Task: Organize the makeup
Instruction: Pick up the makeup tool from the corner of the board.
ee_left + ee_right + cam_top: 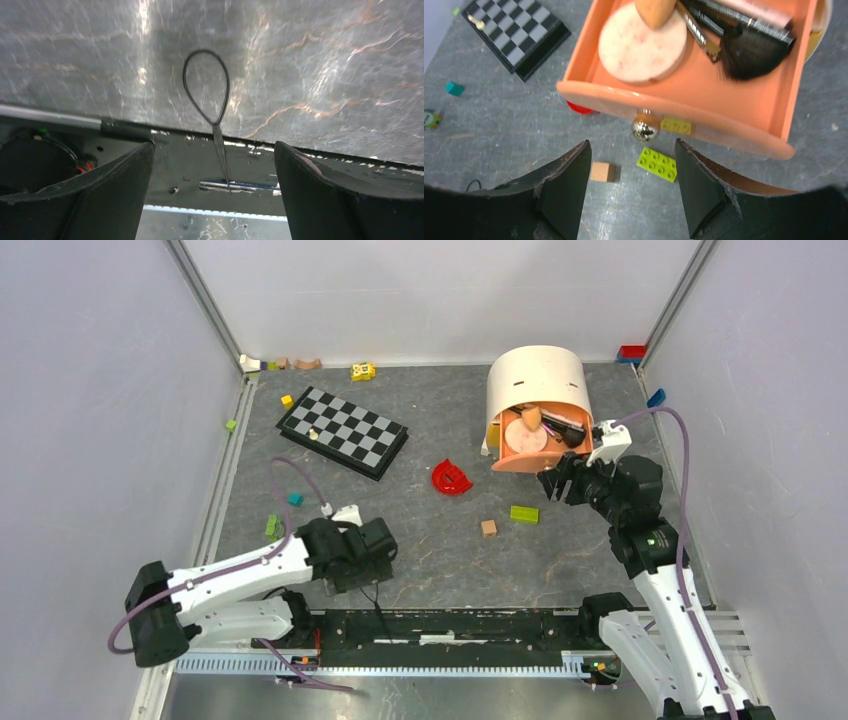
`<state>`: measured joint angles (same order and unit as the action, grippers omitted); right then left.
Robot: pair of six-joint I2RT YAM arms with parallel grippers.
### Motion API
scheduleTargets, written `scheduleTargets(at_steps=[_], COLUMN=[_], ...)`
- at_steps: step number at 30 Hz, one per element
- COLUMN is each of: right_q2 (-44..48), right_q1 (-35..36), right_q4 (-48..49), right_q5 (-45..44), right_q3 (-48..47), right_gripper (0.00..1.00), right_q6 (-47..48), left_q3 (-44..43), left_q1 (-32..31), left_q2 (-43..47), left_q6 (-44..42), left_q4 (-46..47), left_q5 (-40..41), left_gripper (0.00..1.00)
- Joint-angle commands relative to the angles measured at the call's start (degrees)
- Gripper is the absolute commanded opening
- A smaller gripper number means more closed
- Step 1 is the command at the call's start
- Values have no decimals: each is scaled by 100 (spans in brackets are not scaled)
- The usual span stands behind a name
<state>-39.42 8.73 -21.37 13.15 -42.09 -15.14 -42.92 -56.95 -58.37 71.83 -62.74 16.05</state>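
Note:
A peach drawer point(520, 462) stands pulled out of a beige round-topped organizer point(537, 375). In the right wrist view the drawer point(704, 117) holds a round peach compact point(641, 42), an orange teardrop sponge point(654, 11), black brushes point(754, 52) and a pink stick point(759, 12). My right gripper point(632, 147) is open and empty just in front of the drawer's silver knob point(645, 129); it also shows in the top view point(565, 480). My left gripper point(355, 575) is open and empty, low by the table's near edge. The palettes and the white oval are out of view.
A chessboard point(342, 432) lies at the back left. A red curved piece point(451, 478), a green brick point(524, 513) and a wooden block point(488, 528) lie in front of the drawer. Small blocks are scattered at the left. A black cable loop point(206, 85) lies below the left gripper.

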Motion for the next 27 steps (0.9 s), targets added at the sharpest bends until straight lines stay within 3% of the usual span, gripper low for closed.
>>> scheduleTargets(at_steps=[1, 11, 17, 27], right_q2=[5, 26, 39, 37], right_q1=[6, 7, 7, 6], right_q4=[-93, -45, -78, -169], right_q5=[237, 429, 468, 463], right_q3=[185, 481, 511, 456], right_gripper=[69, 69, 69, 70], right_q6=[10, 4, -1, 20], left_q3=[32, 646, 877, 1068], left_q1=[-822, -1543, -1550, -1547], left_q2=[-217, -196, -320, -785], left_q6=[1693, 2388, 2292, 2111], left_q4=[-467, 63, 862, 1420], left_q5=[281, -2, -104, -257], left_gripper=[96, 88, 73, 55])
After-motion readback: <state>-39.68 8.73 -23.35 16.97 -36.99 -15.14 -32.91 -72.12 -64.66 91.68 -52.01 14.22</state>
